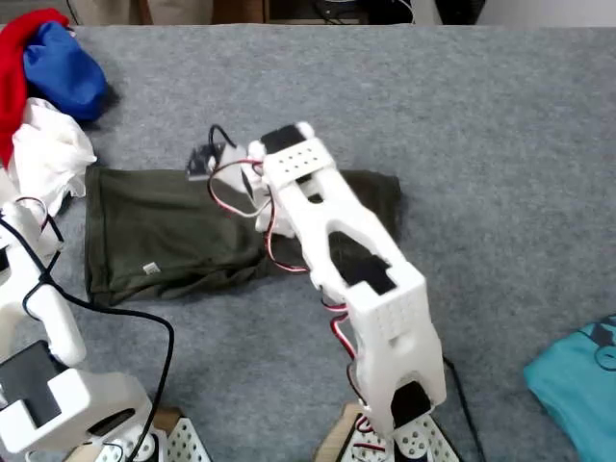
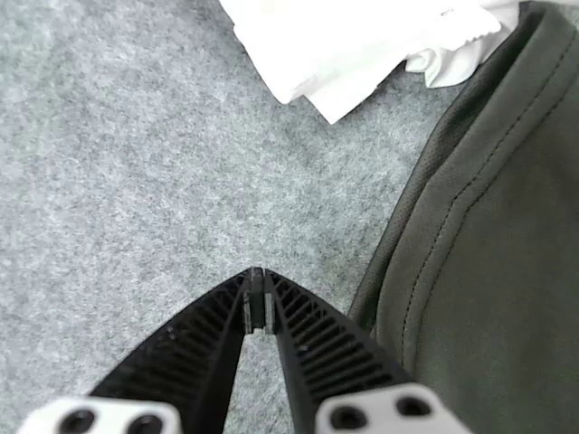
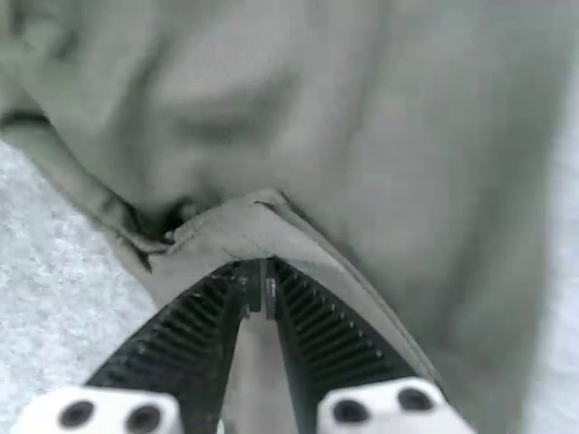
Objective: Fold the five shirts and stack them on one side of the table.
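- Shirts bunched at the far-left corner of the desk [image 1: 481,144]: red shirt [image 1: 14,58], blue shirt [image 1: 63,72], white shirt [image 1: 48,154].
- Left pincer [image 2: 257,312]: fingers together, holding nothing, over bare desk just beside the edge of the olive shirt [image 2: 488,271].
- Olive shirt: spread mid-desk.
- Right pincer [image 3: 260,294]: clamped on a raised fold of the olive shirt.
- Teal shirt [image 1: 577,385]: at the right edge.

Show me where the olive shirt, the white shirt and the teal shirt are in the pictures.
olive shirt [image 1: 144,226]: high view, on its flat, uncovered part.
white shirt [image 1: 45,154]: high view, on its crumpled middle.
teal shirt [image 1: 576,385]: high view, on the part that shows at the table's corner.
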`<state>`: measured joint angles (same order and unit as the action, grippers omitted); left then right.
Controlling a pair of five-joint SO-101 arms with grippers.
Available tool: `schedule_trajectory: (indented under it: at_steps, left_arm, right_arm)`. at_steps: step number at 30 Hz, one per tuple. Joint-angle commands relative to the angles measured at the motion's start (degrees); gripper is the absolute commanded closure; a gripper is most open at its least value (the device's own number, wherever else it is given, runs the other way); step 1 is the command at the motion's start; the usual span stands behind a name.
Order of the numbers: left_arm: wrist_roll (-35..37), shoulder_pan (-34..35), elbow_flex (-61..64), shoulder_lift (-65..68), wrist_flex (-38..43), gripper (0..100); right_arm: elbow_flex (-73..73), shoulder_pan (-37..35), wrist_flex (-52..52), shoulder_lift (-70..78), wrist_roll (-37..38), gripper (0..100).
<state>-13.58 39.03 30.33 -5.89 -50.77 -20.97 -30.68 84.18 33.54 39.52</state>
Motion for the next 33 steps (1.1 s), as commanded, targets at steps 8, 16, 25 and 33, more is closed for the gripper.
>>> schedule_trajectory:
  at_steps: [8,16,25,33]
  left_arm:
    - [-1.67,-0.09,-8.97,-0.22,-8.53,92]
    - [-1.76,-5.63,-15.82,1.89,-15.47,82]
    - [-5.36,-6.07,-34.55,24.31,-27.96,82]
    - [-5.63,-7.47,-57.85,44.97,-37.63,82]
  right_arm:
    - [-9.54,9.36,11.69,-13.93,-0.7,96.6]
    - [-8.92,14.11,17.58,-20.53,-0.7,96.6]
    - [-4.44,13.76,17.93,-25.8,-3.52,96.6]
    - [4.35,13.67,17.49,-33.01,-3.52,96.6]
